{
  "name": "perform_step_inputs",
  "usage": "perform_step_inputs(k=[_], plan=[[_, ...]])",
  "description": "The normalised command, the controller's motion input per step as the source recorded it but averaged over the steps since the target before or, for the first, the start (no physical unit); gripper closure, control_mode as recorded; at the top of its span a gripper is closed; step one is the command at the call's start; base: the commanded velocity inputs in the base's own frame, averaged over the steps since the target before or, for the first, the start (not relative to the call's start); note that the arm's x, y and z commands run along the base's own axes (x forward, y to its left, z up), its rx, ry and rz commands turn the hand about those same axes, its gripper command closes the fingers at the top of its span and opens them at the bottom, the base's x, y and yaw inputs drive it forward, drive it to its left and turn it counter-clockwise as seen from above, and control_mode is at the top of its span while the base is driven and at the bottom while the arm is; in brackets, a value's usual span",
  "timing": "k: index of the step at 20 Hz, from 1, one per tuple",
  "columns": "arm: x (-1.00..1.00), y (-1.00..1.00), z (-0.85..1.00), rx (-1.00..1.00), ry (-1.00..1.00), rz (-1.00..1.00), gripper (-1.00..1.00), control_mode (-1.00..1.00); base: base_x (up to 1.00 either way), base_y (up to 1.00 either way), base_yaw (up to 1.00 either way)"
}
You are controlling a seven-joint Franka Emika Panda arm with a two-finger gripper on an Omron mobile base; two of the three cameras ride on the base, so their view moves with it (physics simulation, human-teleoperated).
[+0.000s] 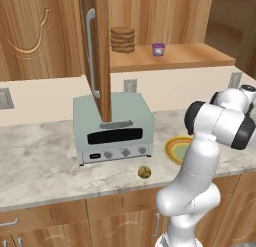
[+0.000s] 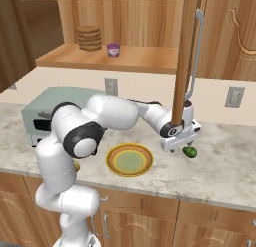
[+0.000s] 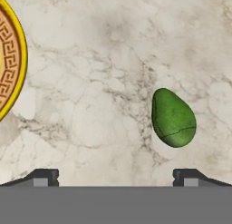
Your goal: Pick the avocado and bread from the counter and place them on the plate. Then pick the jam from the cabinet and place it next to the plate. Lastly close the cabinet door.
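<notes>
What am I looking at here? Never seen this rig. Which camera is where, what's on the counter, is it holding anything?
It is a rendered kitchen with a white robot arm on a driving base. Two pictures come from cameras on the base, behind the arm to its left and right. The third looks down from the hand itself.

On the marbled counter lie a yellow plate, a green avocado, a small brown bread and a toaster oven. The upper cabinet is open, its door swung out; on its shelf stand a purple jam jar and a stack of brown discs.

The gripper hangs low beside the avocado, jaws wide open, holding nothing. The plate has nothing on it yet.
</notes>
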Motion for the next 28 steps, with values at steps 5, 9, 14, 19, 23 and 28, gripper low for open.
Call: perform_step_inputs(k=[5, 9, 14, 19, 23, 28], plan=[[0.14, -0.13, -0.09, 0.0, 0.0, 0.0, -1.0, -1.0, 0.0, 0.0, 0.0], [0.18, -0.1, -0.13, 0.0, 0.0, 0.0, -1.0, -1.0, 0.0, 0.0, 0.0], [0.2, -0.08, -0.11, 0.0, 0.0, 0.0, -1.0, -1.0, 0.0, 0.0, 0.0], [0.17, -0.1, -0.09, 0.0, 0.0, 0.0, -1.0, -1.0, 0.0, 0.0, 0.0], [0.14, -0.08, -0.13, 0.0, 0.0, 0.0, -1.0, -1.0, 0.0, 0.0, 0.0], [0.13, -0.09, -0.13, 0.0, 0.0, 0.0, -1.0, -1.0, 0.0, 0.0, 0.0]])
